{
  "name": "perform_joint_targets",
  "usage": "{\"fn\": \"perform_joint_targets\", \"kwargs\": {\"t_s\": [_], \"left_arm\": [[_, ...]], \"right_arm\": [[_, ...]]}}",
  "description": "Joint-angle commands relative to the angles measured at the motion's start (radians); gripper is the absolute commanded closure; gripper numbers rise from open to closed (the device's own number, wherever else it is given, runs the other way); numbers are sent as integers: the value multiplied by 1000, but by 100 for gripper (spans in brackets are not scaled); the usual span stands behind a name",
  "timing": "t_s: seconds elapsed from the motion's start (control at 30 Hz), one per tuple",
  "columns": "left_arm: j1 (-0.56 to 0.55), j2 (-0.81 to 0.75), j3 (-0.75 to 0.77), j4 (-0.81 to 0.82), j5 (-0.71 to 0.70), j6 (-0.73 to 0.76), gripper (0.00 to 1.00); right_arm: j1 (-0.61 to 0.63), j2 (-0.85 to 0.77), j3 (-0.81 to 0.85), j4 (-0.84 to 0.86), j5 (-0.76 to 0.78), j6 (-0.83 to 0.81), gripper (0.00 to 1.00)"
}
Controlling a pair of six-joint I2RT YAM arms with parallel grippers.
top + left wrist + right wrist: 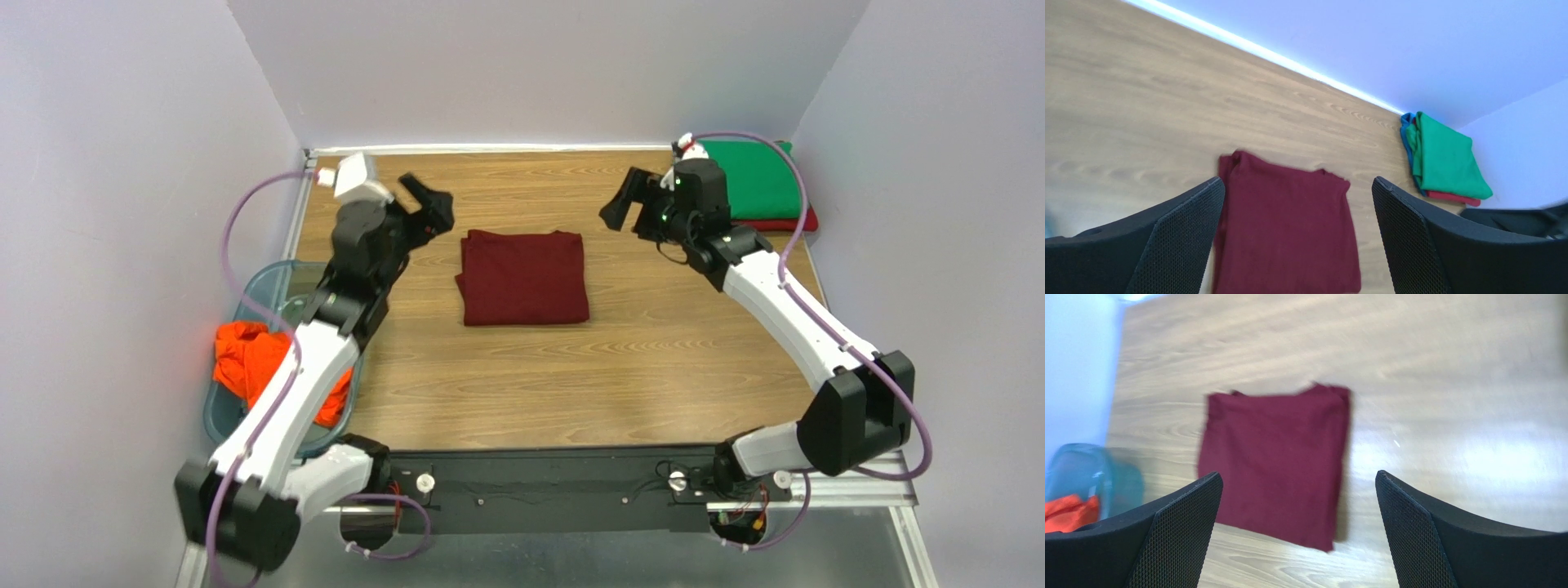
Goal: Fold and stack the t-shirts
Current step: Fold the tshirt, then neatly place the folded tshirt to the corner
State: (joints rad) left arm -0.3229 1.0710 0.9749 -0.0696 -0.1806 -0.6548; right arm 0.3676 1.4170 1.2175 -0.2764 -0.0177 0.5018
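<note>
- The left gripper (426, 203) hovers over the far-left part of the scene. Its black mesh-faced fingers (1177, 226) are spread wide and hold nothing.
- The right gripper (626, 202) hovers opposite it, far and right of centre, with its jaws just as wide and also empty.
- Between the two lies the dark maroon cloth t-shirt (524, 277), on the light wooden tabletop (662, 368). It is folded into a flat, nearly square packet. It sits near each gripper, a little nearer in the scene than both, and touches neither.
- In the far-right corner, beyond the right gripper, the green folded t-shirt (751, 180) tops a stack. The red t-shirt (785, 226) shows beneath it. A blue cloth edge (1407, 122) also peeks out in the left wrist view, though what it belongs to cannot be told.
- At the left edge, beside the left arm, the bright orange t-shirt (252, 361) lies crumpled in the translucent teal plastic tub (264, 288).
- The job looks past its midpoint. At least two shirts are folded and stacked, and the maroon one looks fully folded but is not yet on the stack, which is well apart from it.
- The orange shirt is neither unpacked nor folded.
</note>
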Motion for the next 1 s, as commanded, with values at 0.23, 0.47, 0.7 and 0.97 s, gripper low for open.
{"fn": "perform_joint_targets", "kwargs": {"t_s": [0.23,0.47,0.7,0.97], "left_arm": [[-2,-528,-383,-56,-180,-223,2],[-2,-609,-351,-226,-111,-209,2],[-2,-566,-291,-286,-111,-83,2],[-2,-635,-292,-242,-131,11,2]], "right_arm": [[-7,42,-227,131,-140,21,0],[-6,197,-227,203,-272,12,0],[19,330,-170,223,-333,-3,0],[51,441,-113,223,-340,4,0]]}}
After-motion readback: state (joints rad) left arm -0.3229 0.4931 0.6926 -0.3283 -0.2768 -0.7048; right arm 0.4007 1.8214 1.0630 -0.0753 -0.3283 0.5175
